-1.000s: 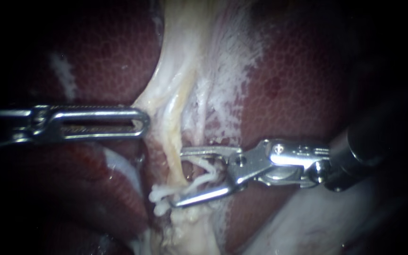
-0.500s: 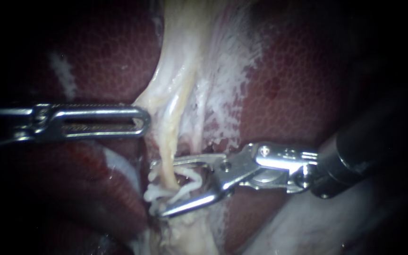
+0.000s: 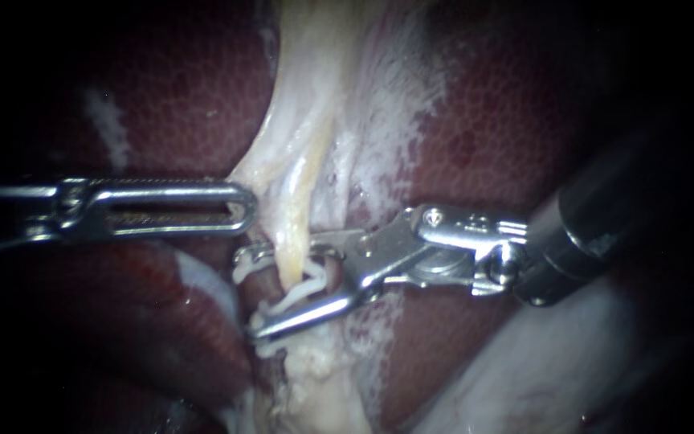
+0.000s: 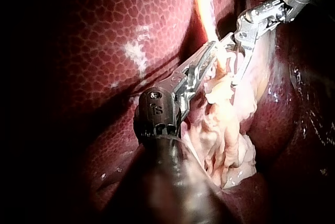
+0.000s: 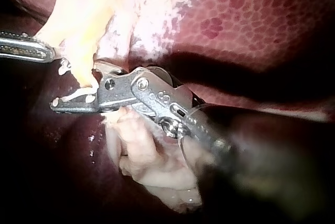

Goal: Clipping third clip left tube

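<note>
The left tube (image 3: 291,233) is a pale yellow strand running down between the liver lobes. My right instrument (image 3: 246,293) comes in from the right with its jaws spread on either side of this tube. A white clip (image 3: 307,288) sits open between them, touching both. Just below the lower jaw, white clips (image 3: 271,347) show on the tube. My left instrument (image 3: 246,207) lies level from the left, its slotted jaws together on the edge of the pale tissue (image 3: 263,173) beside the tube. The right wrist view shows the clip (image 5: 78,96) under the tube (image 5: 78,56).
Dark red liver (image 3: 483,137) lies on both sides of the tube. White frayed tissue (image 3: 379,137) spreads to the tube's right. A pale lumpy mass (image 4: 225,130) lies under the jaws. A smooth pale surface (image 3: 524,378) fills the lower right.
My right instrument has moved left and slightly up, bringing its open jaws and clip across the tube. The left instrument has stayed put.
</note>
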Robot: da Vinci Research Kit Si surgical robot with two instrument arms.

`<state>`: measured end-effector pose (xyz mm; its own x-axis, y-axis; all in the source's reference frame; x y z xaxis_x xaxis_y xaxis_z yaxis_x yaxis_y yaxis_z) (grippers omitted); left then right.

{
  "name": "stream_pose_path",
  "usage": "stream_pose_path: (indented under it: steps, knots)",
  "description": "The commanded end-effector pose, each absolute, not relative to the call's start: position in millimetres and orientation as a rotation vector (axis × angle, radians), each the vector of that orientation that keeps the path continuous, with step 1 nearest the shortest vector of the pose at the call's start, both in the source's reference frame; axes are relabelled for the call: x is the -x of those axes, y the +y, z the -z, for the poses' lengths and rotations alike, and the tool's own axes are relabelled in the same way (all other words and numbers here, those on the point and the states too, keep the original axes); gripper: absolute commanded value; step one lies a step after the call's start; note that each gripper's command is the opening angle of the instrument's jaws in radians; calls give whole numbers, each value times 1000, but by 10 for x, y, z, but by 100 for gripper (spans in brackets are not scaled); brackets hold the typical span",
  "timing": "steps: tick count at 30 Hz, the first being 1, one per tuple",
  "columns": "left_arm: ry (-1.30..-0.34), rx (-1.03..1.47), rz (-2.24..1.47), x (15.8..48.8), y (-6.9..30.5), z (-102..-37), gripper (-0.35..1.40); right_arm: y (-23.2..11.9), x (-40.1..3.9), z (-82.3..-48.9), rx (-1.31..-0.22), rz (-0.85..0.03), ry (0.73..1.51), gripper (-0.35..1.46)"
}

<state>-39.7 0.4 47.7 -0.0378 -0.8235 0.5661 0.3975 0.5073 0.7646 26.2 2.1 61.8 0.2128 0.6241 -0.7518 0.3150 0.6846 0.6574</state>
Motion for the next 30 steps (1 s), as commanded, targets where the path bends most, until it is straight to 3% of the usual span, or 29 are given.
stream_pose_path:
  steps: [1, 9, 11, 13, 14, 30]
  knots:
    - [-1255, -432, 1033, 397, 4, -477, -35, 23, -261, -617, -853, -258, 1387, 52]
    - [-1255, -432, 1033, 397, 4, -477, -35, 26, -259, -622, -853, -257, 1387, 45]
    - [-1255, -432, 1033, 397, 3, -477, -35, 28, -255, -625, -855, -254, 1387, 27]
    - [-1255, -432, 1033, 397, 3, -477, -35, 30, -248, -629, -911, -314, 1360, -22]
    - [-1255, -432, 1033, 397, 3, -477, -35, 32, -246, -631, -923, -328, 1353, -35]
    - [-1255, -431, 1033, 397, 3, -477, -35, 38, -243, -639, -925, -326, 1354, -35]
